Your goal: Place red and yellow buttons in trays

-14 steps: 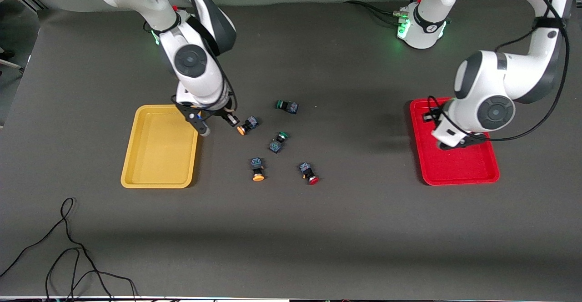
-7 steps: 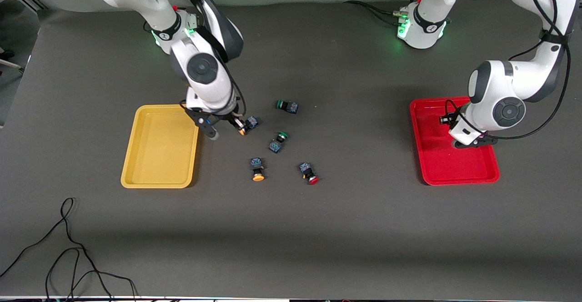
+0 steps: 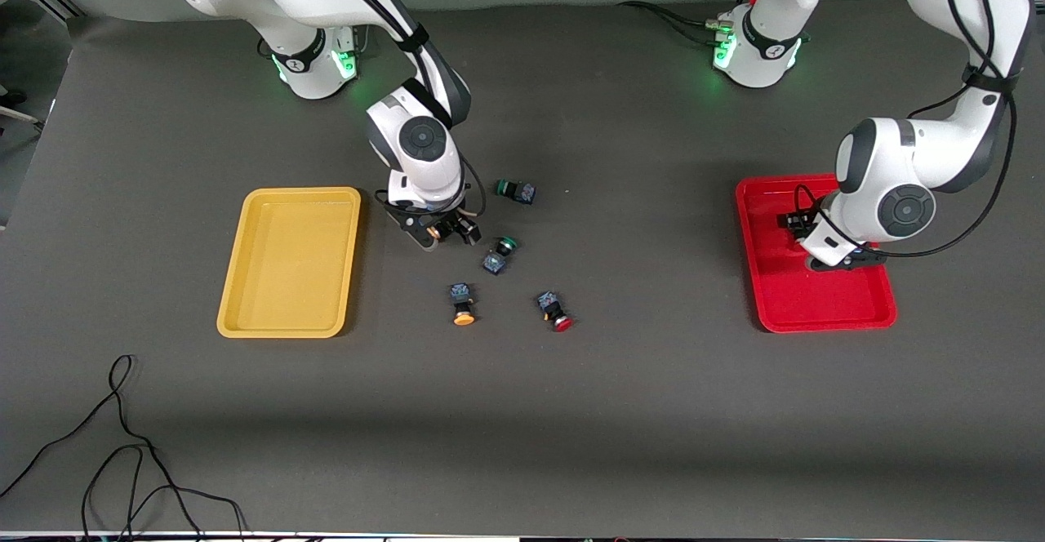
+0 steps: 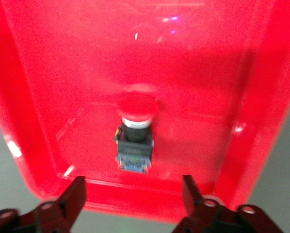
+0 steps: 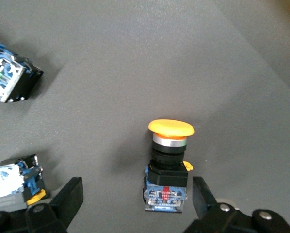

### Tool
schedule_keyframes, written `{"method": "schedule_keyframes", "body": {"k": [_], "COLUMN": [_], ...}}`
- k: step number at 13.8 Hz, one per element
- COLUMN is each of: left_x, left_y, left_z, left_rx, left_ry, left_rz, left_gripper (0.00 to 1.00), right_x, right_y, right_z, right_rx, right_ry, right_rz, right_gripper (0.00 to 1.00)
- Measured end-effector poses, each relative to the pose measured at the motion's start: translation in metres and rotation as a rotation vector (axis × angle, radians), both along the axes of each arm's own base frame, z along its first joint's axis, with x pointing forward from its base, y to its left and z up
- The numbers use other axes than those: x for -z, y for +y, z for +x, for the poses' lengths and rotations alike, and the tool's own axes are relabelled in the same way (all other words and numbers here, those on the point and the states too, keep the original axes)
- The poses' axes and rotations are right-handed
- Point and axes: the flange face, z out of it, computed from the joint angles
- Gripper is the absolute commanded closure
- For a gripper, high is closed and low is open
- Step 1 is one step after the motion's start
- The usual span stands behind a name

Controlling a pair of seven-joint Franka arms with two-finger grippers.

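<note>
Yellow tray (image 3: 290,263) sits empty toward my right arm's end of the table. Red tray (image 3: 816,301) sits toward my left arm's end, with one red button (image 4: 134,141) lying inside, nothing gripping it.

Five more on the table between the trays: one yellow button (image 5: 168,165) between my right fingers, another yellow button (image 3: 462,303) and a second red button (image 3: 554,310) nearer the front camera, plus two green ones.

They're probably light, rigid, with smooth caps likely to slip, so I'd pinch the dark square body, not the cap.

My right gripper (image 5: 135,194) is low over its yellow button, jaws spread wide either side, not touching. My left gripper (image 4: 133,194) hangs over the red tray, jaws wide apart, empty.
</note>
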Motion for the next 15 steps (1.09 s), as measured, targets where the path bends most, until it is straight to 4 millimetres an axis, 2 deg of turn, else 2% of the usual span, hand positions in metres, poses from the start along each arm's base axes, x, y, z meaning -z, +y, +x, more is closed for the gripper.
{"method": "schedule_keyframes", "body": {"k": [1,2,3,4,5,7,8,9,10,12,14,15], "left_x": [-0.023,-0.048,-0.07,-0.091,-0.107,-0.118,-0.11,-0.093,-0.07,-0.024,0.005,0.012], "left_y": [-0.015,-0.04,-0.073,-0.116,-0.164,-0.255,-0.293,-0.323,-0.345,-0.373,-0.398,-0.413], "left_z": [0.011,0.023,0.034,0.043,0.051,0.071,0.083,0.095,0.104,0.12,0.122,0.119], "left_rx": [-0.003,-0.017,-0.044,-0.085,-0.139,-0.259,-0.324,-0.386,-0.44,-0.549,-0.623,-0.649], "left_ry": [-0.005,-0.02,-0.042,-0.074,-0.108,-0.16,-0.171,-0.172,-0.168,-0.192,-0.21,-0.215], "left_rz": [0.016,0.026,0.024,0.013,0.0,-0.019,-0.021,-0.016,-0.011,-0.03,-0.05,-0.054], "left_gripper": [0.0,0.0,0.0,0.0,0.0,0.0,0.0,0.0,0.0,0.0,0.0,0.01], "right_x": [0.001,0.002,0.003,0.006,0.009,0.015,0.018,0.019,0.019,0.019,0.017,0.013], "right_y": [-0.001,-0.002,-0.003,-0.004,-0.005,-0.006,-0.006,-0.006,-0.006,-0.006,-0.005,-0.004], "right_z": [0.001,0.001,0.002,0.002,0.001,0.001,0.001,0.001,0.001,0.001,0.002,0.004], "right_rx": [0.002,0.004,0.005,0.006,0.007,0.007,0.006,0.006,0.006,0.006,0.006,0.007], "right_ry": [0.001,0.001,0.003,0.005,0.006,0.009,0.009,0.009,0.008,0.006,0.003,0.001], "right_rz": [-0.002,-0.003,-0.006,-0.009,-0.011,-0.017,-0.018,-0.018,-0.018,-0.016,-0.013,-0.011], "right_gripper": [0.0,0.0,0.0,0.01,0.08,0.56,0.73,0.85,0.89,0.9,0.91,0.91]}}
